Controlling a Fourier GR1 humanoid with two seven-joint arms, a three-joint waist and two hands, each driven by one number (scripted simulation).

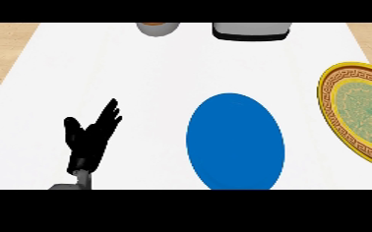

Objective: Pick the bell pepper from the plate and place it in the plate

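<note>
Head view: left hand (91,137) fingers spread, resting lower left; blue plate (234,141) well right; patterned plate (349,110) right edge.

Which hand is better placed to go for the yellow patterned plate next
Only the left hand shows, open and resting at lower left, far from the yellow patterned plate at the right edge. The right hand is out of view, and no bell pepper shows. By side, probably the right.

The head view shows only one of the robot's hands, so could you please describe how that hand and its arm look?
The left hand is matte black all over, with slender fingers and a thumb. Below its wrist a short stretch of plain grey forearm shows. No cables, markings or sleeves are visible.
</note>
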